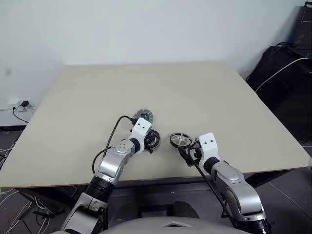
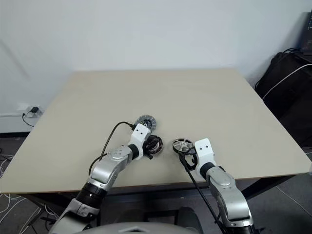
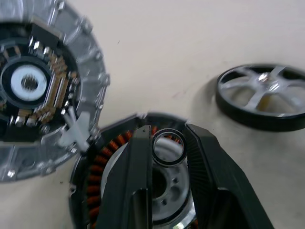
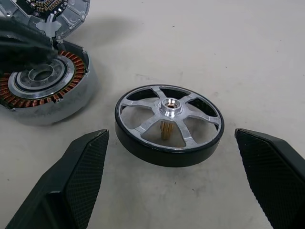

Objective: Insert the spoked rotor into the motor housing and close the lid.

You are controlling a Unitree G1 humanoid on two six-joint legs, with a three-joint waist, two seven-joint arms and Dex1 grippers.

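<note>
Left gripper (image 3: 167, 150) narrow, fingers pinching small separate metal ring above motor housing (image 3: 95, 169), lid (image 3: 43, 90) touching beside. Right gripper (image 4: 172, 176) wide, straddling spoked rotor (image 4: 169, 124) on table (image 1: 195, 92).

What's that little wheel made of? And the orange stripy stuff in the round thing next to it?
The spoked rotor looks like metal: shiny silver spokes and hub that catch the light, inside a smooth black rim, perhaps painted or coated. The orange stripes in the motor housing look like copper wire, wound in tight coils around a silvery, machined-looking metal centre.
</note>
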